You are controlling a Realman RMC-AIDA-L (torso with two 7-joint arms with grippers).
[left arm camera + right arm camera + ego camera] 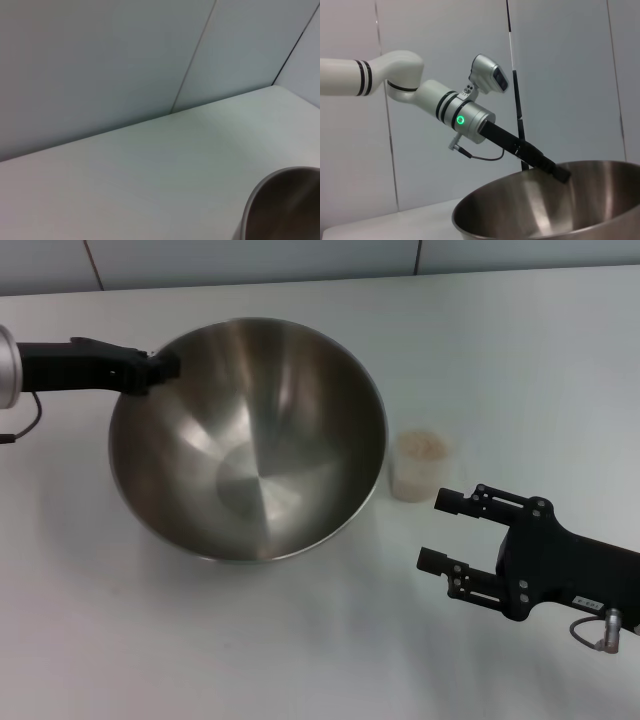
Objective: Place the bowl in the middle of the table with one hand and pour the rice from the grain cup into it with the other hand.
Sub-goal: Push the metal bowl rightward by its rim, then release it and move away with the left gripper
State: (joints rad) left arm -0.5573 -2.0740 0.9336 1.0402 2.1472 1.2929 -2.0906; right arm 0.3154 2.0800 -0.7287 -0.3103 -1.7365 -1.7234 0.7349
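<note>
Head view: left tool clamps bowl rim, tilted; we lower gently, level it mid-desk. Right tool open, near grain cup.

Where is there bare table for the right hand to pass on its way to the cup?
Bare table runs along the near edge, in front of the bowl, and behind the grain cup on the right. It is crowded between bowl and cup, a narrow gap. The right gripper, fingers open, is just short of the cup; the left gripper holds the bowl's rim.
</note>
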